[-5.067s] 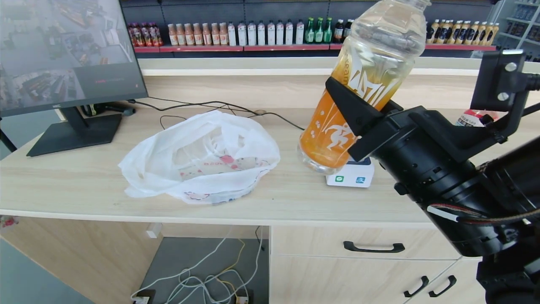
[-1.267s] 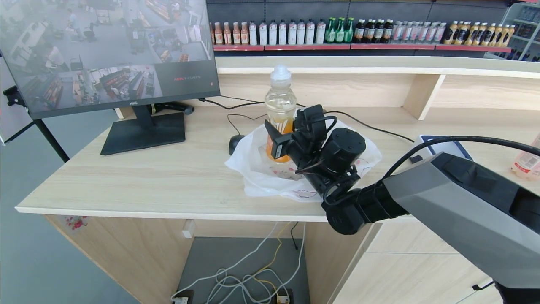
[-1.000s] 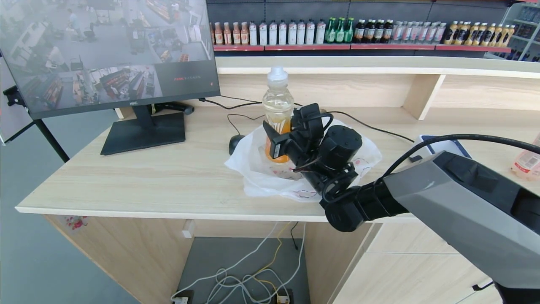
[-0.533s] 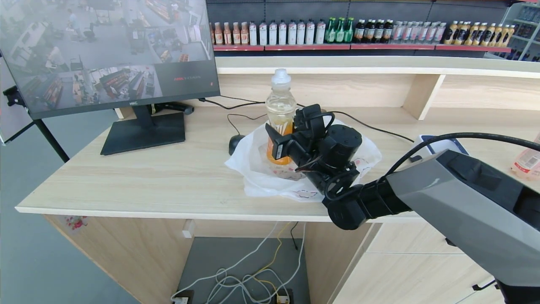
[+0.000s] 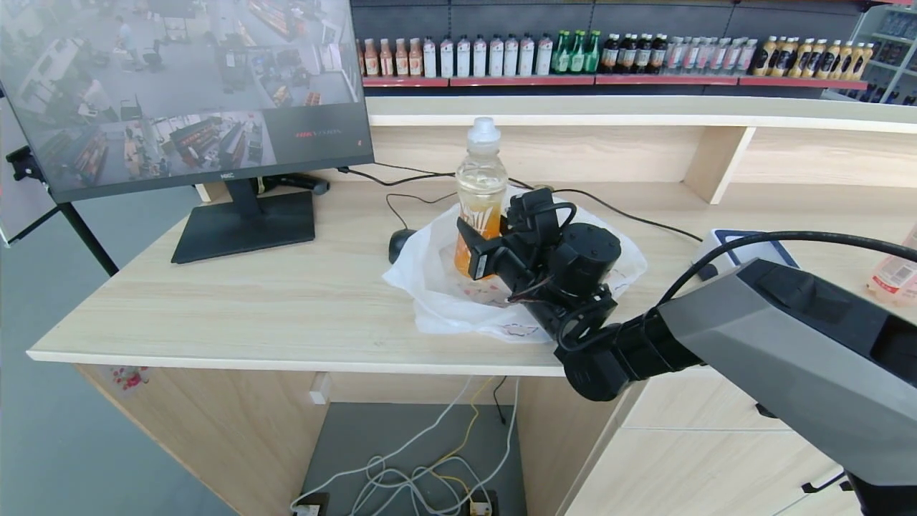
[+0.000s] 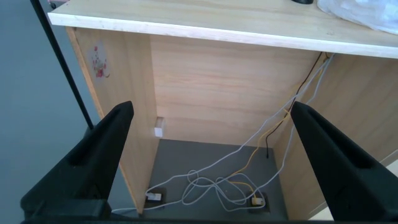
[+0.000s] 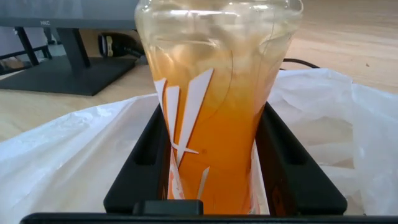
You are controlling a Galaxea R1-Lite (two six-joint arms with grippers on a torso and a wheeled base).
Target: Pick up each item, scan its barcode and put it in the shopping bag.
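Note:
My right gripper (image 5: pixel 481 242) is shut on a clear bottle of orange drink (image 5: pixel 478 183) with a white cap, holding it upright. The bottle's lower end sits in the mouth of the white plastic shopping bag (image 5: pixel 438 290), which lies crumpled in the middle of the counter. In the right wrist view the bottle (image 7: pixel 217 106) stands between the two black fingers (image 7: pixel 144 158), with the shopping bag (image 7: pixel 68 152) spread below it. My left gripper (image 6: pixel 211 155) hangs open in front of the counter's front edge and faces the cables on the floor.
A white scanner box (image 5: pixel 745 249) sits on the counter to the right, and another bottle (image 5: pixel 892 276) at the far right. A monitor (image 5: pixel 179 86) on its stand is at the left, and a black mouse (image 5: pixel 400 245) lies beside the bag. Cables run along the back.
About five seconds ago the bottle was over the scanner. In the last second my right gripper has carried it slightly right and lower into the bag's mouth.

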